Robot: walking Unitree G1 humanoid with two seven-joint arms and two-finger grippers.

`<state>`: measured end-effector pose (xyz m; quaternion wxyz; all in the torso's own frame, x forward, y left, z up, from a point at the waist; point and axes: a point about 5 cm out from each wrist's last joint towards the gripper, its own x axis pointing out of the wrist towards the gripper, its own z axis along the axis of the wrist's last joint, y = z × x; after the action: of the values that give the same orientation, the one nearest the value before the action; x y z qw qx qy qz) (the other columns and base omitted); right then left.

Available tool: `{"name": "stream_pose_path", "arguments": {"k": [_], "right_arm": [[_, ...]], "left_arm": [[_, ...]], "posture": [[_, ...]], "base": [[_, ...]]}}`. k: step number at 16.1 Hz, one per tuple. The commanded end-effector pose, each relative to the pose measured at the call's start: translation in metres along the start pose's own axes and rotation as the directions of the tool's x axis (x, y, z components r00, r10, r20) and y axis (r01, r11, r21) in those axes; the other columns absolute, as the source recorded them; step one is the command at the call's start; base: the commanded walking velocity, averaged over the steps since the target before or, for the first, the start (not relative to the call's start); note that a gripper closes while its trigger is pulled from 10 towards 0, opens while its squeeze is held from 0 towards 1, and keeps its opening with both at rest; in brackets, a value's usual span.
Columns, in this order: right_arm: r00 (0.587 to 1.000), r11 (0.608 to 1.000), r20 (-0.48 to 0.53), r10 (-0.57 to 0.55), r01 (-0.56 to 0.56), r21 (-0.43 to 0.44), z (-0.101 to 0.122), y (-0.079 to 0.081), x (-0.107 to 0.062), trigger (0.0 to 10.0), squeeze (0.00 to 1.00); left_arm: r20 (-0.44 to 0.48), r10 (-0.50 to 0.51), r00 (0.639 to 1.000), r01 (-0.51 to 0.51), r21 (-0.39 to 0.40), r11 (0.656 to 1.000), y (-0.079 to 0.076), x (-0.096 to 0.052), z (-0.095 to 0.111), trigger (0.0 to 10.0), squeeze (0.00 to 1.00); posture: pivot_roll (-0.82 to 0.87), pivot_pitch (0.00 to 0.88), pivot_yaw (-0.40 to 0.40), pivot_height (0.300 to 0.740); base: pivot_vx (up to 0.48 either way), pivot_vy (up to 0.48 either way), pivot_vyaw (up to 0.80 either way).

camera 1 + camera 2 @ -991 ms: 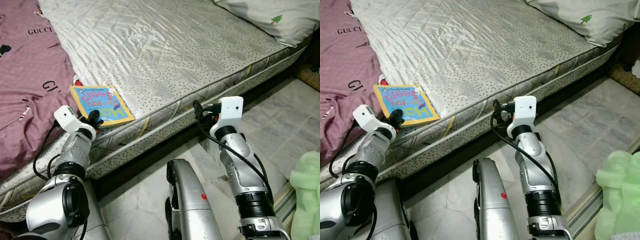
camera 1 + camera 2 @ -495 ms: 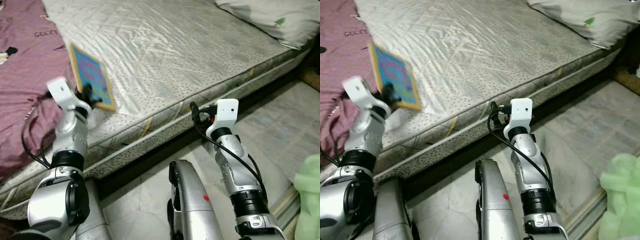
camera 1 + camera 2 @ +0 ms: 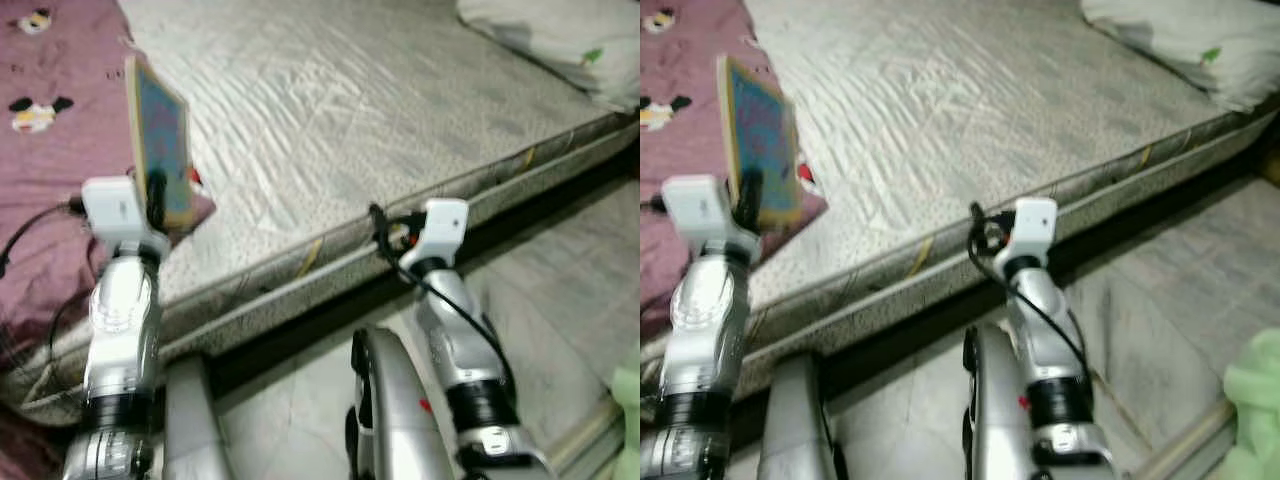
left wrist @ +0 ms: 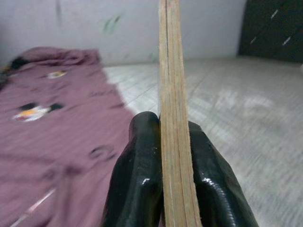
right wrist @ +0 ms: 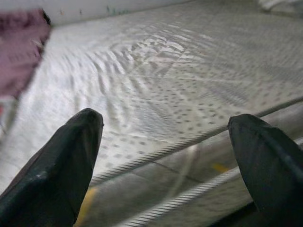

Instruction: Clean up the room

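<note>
One book (image 3: 158, 142) is gripped at its lower edge by the left pincer (image 4: 173, 156), both black fingers (image 4: 137, 179) being pressed flat against its covers. The book is held upright above the near edge of the bed (image 3: 380, 120), its long axis rising straight up from the pincer, clear of the one purple blanket (image 3: 50, 200). The right pincer (image 5: 165, 156) is seen spread wide and empty beside the mattress edge. One pillow (image 3: 560, 40) is seen at the far corner.

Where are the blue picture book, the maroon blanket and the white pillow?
blue picture book (image 3: 160, 150): left eye view, cover middle.
maroon blanket (image 3: 50, 130): left eye view, flat upper part.
white pillow (image 3: 1180, 40): right eye view, its middle.
</note>
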<state>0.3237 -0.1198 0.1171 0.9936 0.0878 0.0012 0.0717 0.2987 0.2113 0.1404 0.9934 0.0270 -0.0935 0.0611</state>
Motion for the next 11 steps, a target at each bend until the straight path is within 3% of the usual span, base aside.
{"name": "stream_pose_path", "arguments": {"k": [1, 2, 3, 5, 8, 11], "right_arm": [[1.0, 0.998, -0.002, -0.005, 0.005, 0.06, 0.002, 0.001, 0.002, 10.0, 0.0], [1.0, 0.997, -0.012, 0.005, -0.004, 0.079, -0.001, 0.004, 0.002, 10.0, 0.0], [0.999, 0.995, -0.012, 0.033, -0.032, 0.092, -0.003, 0.01, 0.002, 10.0, 0.0], [0.996, 0.992, 0.02, 0.082, -0.084, 0.094, 0.002, 0.016, 0.003, 10.0, 0.0], [0.995, 0.99, 0.043, 0.089, -0.093, 0.107, 0.009, 0.016, 0.008, 10.0, 0.0], [0.995, 0.991, 0.051, 0.082, -0.087, 0.104, 0.011, 0.013, 0.009, 10.0, 0.0]], "left_arm": [[-0.002, 0.023, 1.0, -0.023, 0.054, 0.998, -0.003, -0.008, 0.001, 2.6, 0.0], [0.002, 0.027, 1.0, -0.027, 0.099, 0.995, -0.008, -0.018, -0.003, 10.0, 0.0], [0.007, 0.048, 0.999, -0.048, 0.145, 0.988, -0.011, -0.024, -0.004, 10.0, 0.0], [0.026, 0.054, 0.998, -0.057, 0.145, 0.988, -0.017, -0.028, 0.002, 10.0, 0.0], [-0.025, -0.005, 1.0, 0.007, 0.113, 0.994, -0.026, -0.027, 0.002, 10.0, 0.0], [-0.022, 0.015, 1.0, -0.013, 0.091, 0.996, -0.022, -0.023, 0.002, 10.0, 0.0]], "posture": [[0.0, 0.0, -0.008, 0.485], [0.0, 0.0, -0.01, 0.485], [0.0, 0.0, -0.01, 0.485], [0.01, 0.0, -0.015, 0.495], [0.0, 0.0, -0.007, 0.534], [0.0, 0.0, -0.003, 0.568]], "base": [[0.0, 0.0, 0.0], [0.0, 0.0, 0.0], [0.0, 0.0, 0.0], [0.0, 0.0, 0.0], [0.0, 0.0, 0.0], [0.0, 0.0, 0.0]]}}
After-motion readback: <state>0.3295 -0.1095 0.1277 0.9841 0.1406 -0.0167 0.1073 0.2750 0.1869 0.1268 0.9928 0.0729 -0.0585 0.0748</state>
